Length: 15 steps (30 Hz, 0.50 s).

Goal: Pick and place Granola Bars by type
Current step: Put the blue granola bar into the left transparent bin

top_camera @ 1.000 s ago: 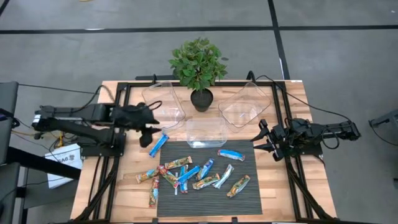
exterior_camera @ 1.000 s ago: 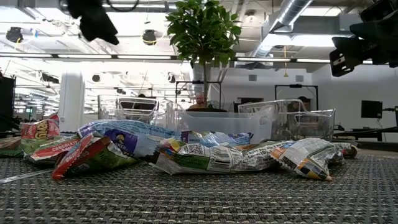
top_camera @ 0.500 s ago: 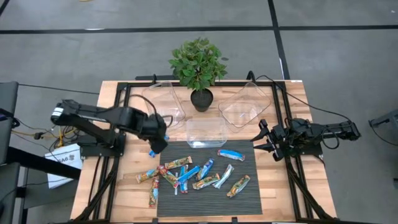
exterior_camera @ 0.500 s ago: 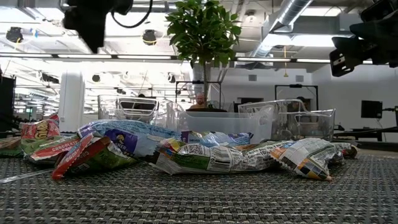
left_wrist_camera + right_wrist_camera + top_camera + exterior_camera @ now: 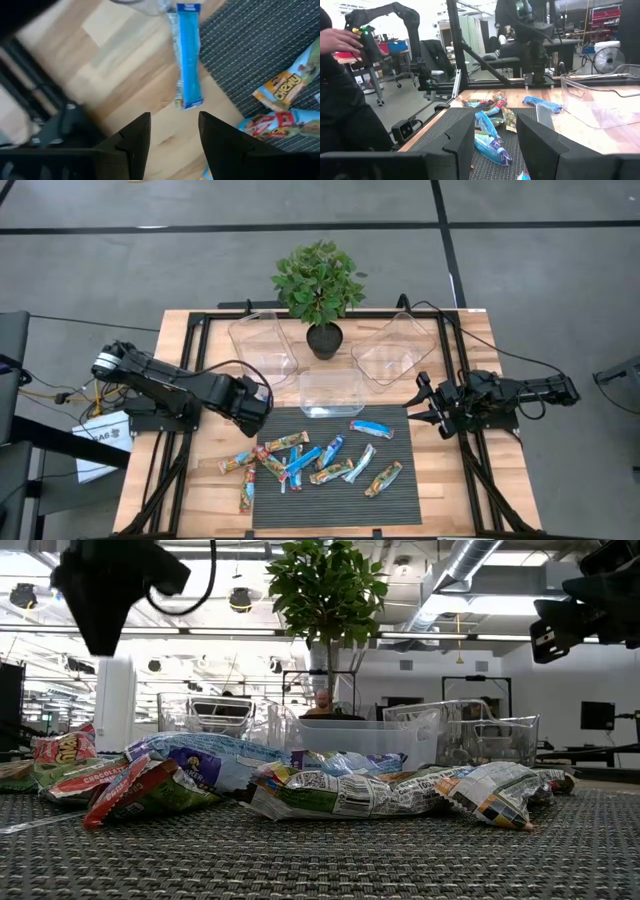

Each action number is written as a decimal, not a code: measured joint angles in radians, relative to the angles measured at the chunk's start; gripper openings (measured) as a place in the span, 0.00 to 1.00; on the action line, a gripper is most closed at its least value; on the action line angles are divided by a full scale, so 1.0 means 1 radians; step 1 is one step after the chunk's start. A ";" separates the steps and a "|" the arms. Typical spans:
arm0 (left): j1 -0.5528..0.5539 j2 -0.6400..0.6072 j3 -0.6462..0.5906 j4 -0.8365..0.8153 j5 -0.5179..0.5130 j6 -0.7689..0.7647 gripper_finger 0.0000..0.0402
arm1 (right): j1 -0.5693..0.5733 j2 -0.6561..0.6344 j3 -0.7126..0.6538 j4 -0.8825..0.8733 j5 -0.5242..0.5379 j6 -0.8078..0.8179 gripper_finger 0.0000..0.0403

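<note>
Left gripper (image 5: 170, 131) has been swung down over the blue bar (image 5: 187, 57), fingers apart, bar just ahead; pickup probably next. Right gripper (image 5: 492, 131) parked, fingers apart.

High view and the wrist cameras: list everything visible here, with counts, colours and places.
Granola Bars: about ten; blue, multicoloured, green-gold; scattered on the mat.
Blue bar: one, on wood beside the mat, below the left gripper.
Clear tubs: three, empty, behind the mat.
Potted plant: one, green, table's far edge.
Mat: one, black.
Table: one, wooden.
People: two, dark clothing, beyond the table.
Left gripper: open, above the blue bar.
Right gripper: open, waiting at the mat's right edge.
</note>
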 joint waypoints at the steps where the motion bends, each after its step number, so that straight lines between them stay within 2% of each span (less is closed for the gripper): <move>1: 0.000 0.000 -0.016 0.015 0.007 -0.012 0.40 | 0.000 0.000 0.000 -0.001 0.000 0.000 0.34; 6: 0.000 -0.001 -0.121 0.118 0.012 -0.068 0.40 | 0.000 0.000 0.000 -0.004 0.000 0.000 0.34; 10: 0.000 -0.001 -0.208 0.230 0.028 -0.054 0.41 | 0.000 0.000 0.000 -0.004 0.000 0.000 0.34; 15: 0.000 -0.001 -0.318 0.410 0.035 -0.045 0.48 | 0.000 0.000 0.000 -0.004 0.000 0.000 0.34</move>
